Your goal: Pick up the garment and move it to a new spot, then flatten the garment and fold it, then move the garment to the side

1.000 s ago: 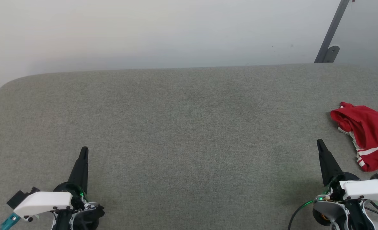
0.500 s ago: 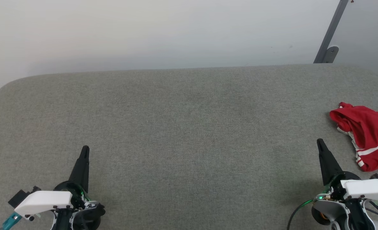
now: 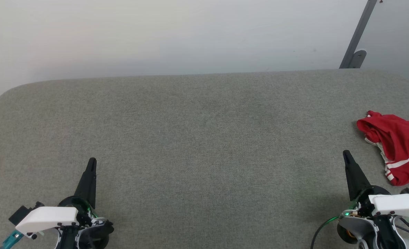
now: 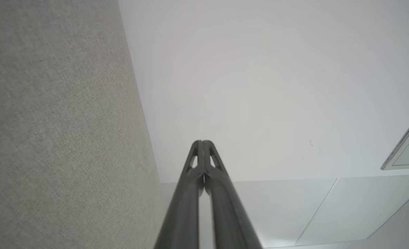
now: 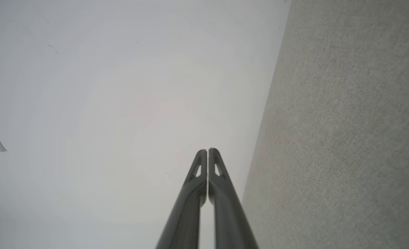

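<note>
- Nothing on the bench [image 3: 204, 138] has moved since the earlier frames. The whole head view has slid a hair sideways, which points to the camera and not the things.
- The garment [image 3: 396, 152], a red jersey with white and striped trim, lies at the right edge of the head view, on the bench's right side. Part of it is cut off by the frame.
- What shows of it is bunched and wrinkled, neither spread flat nor squared.
- The left claw [image 3: 91, 164] sits at the lower left and the right claw [image 3: 346, 154] at the lower right. Both hang over bare bench and touch no cloth.
- In each wrist view the two fingers are pressed together with nothing between them: left claw [image 4: 202, 141], right claw [image 5: 207, 150].
- Step in hand, as a judgement: the scene fits a heap waiting to be carried to a working spot, and it equally fits a bundle already set aside. With so much of the jersey out of frame, I cannot settle which.
- Any further handling would suit the right claw, which is near the jersey, and its fingers would have to part first.
- Writing: a sliver of black numeral with a white outline shows at the far right edge, too little to read. No brand or label is legible.
</note>
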You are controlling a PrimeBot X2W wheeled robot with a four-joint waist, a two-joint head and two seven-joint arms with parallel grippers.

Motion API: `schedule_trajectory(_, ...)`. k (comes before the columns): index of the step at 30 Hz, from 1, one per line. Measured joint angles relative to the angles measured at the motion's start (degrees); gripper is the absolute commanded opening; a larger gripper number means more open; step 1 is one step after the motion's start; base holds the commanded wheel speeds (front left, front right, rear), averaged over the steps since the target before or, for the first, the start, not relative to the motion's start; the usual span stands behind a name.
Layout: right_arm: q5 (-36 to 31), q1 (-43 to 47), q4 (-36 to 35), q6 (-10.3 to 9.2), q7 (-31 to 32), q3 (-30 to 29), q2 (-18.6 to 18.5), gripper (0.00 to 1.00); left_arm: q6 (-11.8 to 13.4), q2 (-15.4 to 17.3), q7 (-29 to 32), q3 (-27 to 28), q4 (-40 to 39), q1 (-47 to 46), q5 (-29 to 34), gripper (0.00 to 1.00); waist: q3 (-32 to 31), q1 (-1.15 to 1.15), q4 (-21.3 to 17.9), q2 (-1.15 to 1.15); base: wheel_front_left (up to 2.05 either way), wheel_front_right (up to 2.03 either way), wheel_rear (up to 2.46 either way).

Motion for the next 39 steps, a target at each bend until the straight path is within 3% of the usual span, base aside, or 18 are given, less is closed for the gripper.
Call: schedule_trajectory(39, 0.0, 0.0, 0.0, 0.0, 0.1, -0.1, 0.1, 0.0, 0.0, -0.2, 0.2, 0.3, 0.0, 0.0, 0.2, 0.0, 0.0, 0.0, 0.0, 0.0, 0.0, 0.0, 0.0)
